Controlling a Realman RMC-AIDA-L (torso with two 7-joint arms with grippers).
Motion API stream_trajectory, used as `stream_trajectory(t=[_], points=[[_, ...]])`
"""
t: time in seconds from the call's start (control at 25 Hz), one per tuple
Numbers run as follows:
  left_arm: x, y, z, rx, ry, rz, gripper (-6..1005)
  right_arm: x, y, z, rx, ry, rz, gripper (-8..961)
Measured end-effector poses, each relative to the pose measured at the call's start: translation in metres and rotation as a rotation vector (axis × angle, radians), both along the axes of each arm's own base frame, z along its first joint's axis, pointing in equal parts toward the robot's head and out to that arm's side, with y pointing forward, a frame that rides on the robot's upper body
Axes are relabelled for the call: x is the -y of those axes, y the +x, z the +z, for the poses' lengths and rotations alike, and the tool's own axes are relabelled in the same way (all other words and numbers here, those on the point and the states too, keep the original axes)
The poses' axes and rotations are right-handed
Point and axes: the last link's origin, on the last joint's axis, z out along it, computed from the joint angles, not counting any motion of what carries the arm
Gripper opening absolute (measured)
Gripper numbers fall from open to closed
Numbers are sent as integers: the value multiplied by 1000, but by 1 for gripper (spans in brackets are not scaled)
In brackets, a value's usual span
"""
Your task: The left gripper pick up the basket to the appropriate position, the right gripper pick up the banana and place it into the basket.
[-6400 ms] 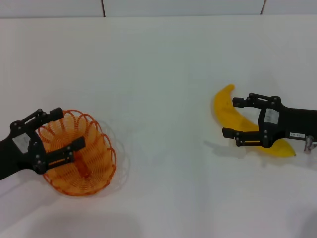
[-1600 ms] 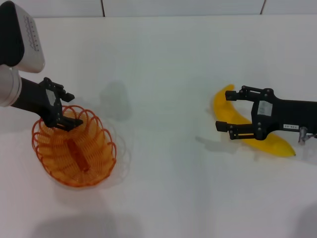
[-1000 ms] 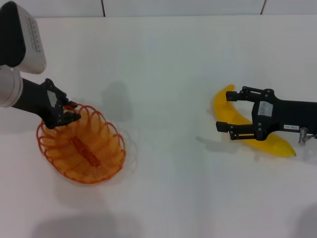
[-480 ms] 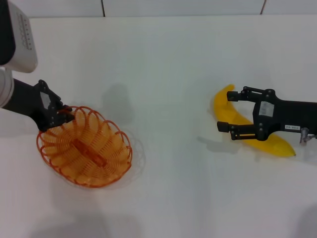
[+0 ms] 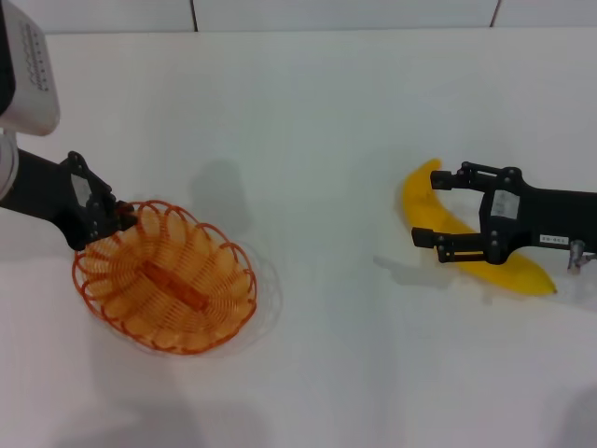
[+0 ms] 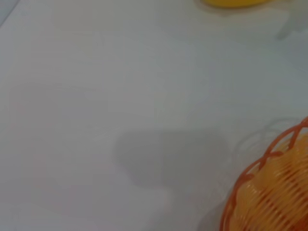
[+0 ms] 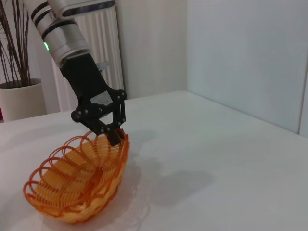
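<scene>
Tilted orange basket (image 5: 168,289); flat yellow banana (image 5: 438,219).

Indoor test room, office-like rather than a kitchen or workshop. Wide plain white table (image 5: 308,112) fills the head view; the right wrist view shows bare white walls (image 7: 240,53), a white radiator (image 7: 98,41) and a potted plant (image 7: 19,98) at 9 o'clock.

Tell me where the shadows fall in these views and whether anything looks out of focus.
Head view: sharp, with soft grey shadows beyond the basket and beside the right gripper. Left wrist view: blurred throughout, a dark shadow patch next to the basket rim. Right wrist view: crisp, the left gripper pinching the rim, shadow beside the basket.
</scene>
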Motion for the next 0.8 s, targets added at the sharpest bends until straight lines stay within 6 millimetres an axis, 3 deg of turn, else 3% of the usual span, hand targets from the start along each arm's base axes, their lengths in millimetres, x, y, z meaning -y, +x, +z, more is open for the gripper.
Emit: stream_trajectory(t=[0.32,0.6,0.8], points=[[2,0,6,38,1,16,79,1,2,2,-1,6,-6,859],[11,-8,37,257,49,55,67,1,2,1,-1,5,-6,857],[9,-16,36,396,115,154,62,0,1,0,0,7,-8,856]])
